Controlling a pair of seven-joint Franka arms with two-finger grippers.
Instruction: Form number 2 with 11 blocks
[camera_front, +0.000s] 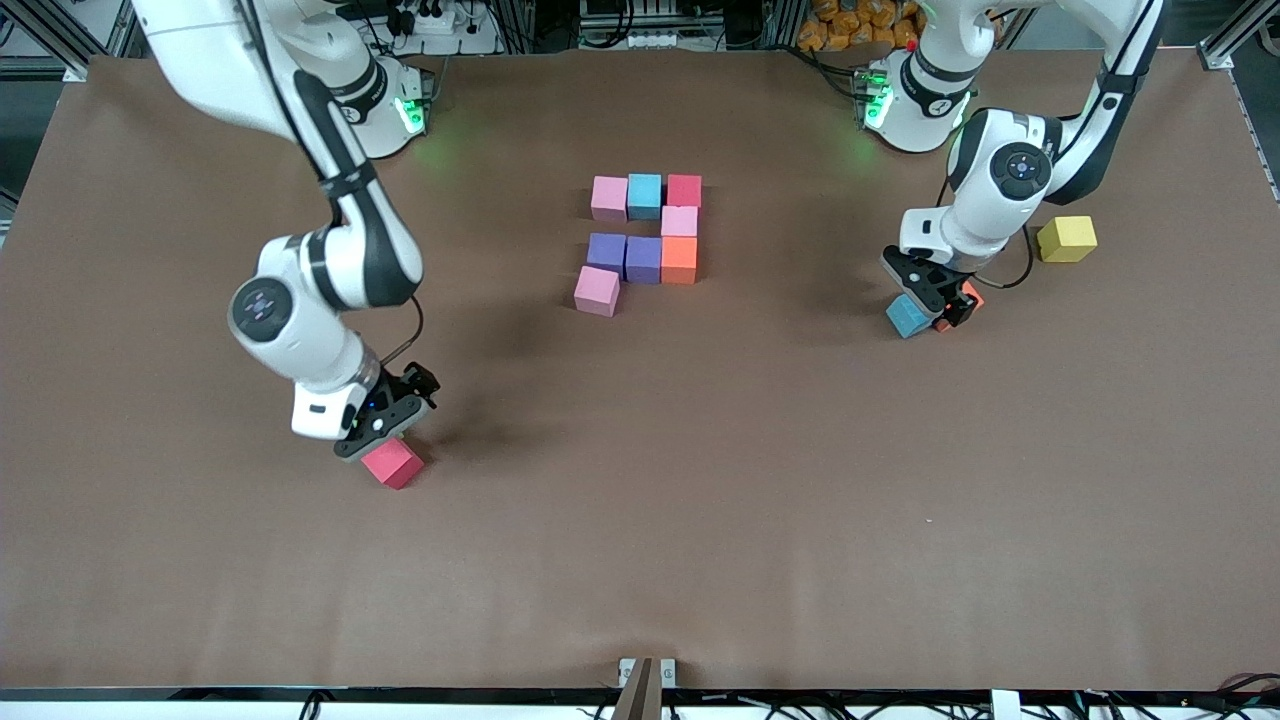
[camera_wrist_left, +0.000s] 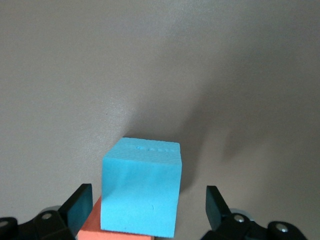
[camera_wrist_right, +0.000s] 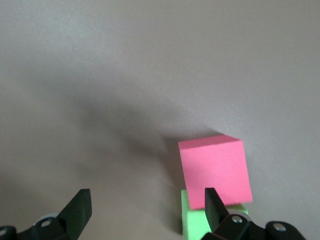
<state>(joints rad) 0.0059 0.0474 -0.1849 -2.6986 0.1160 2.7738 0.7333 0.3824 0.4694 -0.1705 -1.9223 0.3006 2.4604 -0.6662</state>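
- Blocks are judged light, matte foam cubes: slightly soft, grippy, not fragile; two opposite flat faces are best pinched, gently.
- Partial number 2 (camera_front: 643, 238) is laid mid-desk: eight cubes, edges touching.
- Left tool (camera_front: 932, 303) is spread wide, nothing held, low around the blue block (camera_wrist_left: 141, 192), which sits against an orange block (camera_wrist_left: 92, 227); whether it is stacked or beside cannot be settled.
- Right tool (camera_front: 385, 425) is fully open, empty, just over the red block (camera_wrist_right: 215, 170), with a green block (camera_wrist_right: 192, 225) beside it.
- Desk (camera_front: 800, 500) is covered in a dull brown sheet.
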